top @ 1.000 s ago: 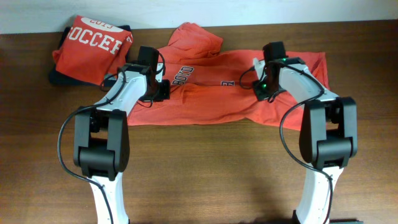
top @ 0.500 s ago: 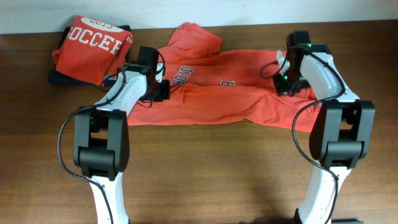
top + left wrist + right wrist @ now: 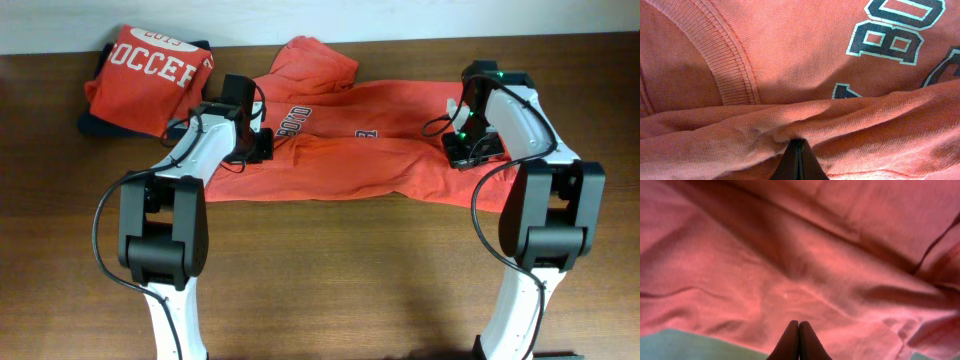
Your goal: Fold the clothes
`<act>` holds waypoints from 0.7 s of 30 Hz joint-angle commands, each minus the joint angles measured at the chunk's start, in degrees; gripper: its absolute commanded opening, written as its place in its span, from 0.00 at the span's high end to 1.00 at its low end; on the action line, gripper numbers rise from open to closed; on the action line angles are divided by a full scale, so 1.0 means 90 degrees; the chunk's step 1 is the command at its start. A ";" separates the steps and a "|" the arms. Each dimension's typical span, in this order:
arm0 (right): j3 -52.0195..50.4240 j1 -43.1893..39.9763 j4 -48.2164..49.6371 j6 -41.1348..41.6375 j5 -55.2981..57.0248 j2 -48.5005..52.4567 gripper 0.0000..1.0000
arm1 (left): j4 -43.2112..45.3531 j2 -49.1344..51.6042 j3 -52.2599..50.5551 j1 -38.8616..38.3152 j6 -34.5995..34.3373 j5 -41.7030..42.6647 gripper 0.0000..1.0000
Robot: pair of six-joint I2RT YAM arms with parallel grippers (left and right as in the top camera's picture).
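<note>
Orange-red cotton: the shirt (image 3: 350,150) lies rumpled across the worktop (image 3: 330,270), soft, light and limp (best taken at hem or shoulder). My left gripper (image 3: 797,145) is closed, pinching a fold; my right gripper (image 3: 799,325) is closed, seemingly empty.

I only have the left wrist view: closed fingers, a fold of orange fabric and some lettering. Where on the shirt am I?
Observer: The left gripper is at the left end of the spread shirt, just beside its chest lettering.
Operator: And the other arm?
Observer: The right gripper sits over the shirt's right end, fingers shut. I cannot tell whether it has cloth pinched.
Operator: Anything else out there?
Observer: A folded shirt with SOCCER lettering lies at the far left corner of the table.
</note>
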 commanded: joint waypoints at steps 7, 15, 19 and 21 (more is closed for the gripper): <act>-0.0571 -0.0053 0.0483 0.0058 0.0102 0.0097 0.95 | -0.0007 0.0083 -0.0073 -0.0007 -0.0053 0.0017 0.99; -0.0646 -0.0053 0.0721 -0.0015 0.0214 0.0095 0.71 | -0.0010 0.0080 -0.0073 -0.0012 -0.0053 0.0017 0.98; -0.0607 -0.0053 0.0787 -0.0539 0.0291 0.0087 0.56 | -0.0010 0.0080 -0.0073 -0.0012 -0.0053 0.0017 0.92; -0.0607 -0.0053 0.0801 -0.0899 0.0291 0.0090 0.53 | -0.0010 0.0080 -0.0073 -0.0012 -0.0053 0.0017 0.92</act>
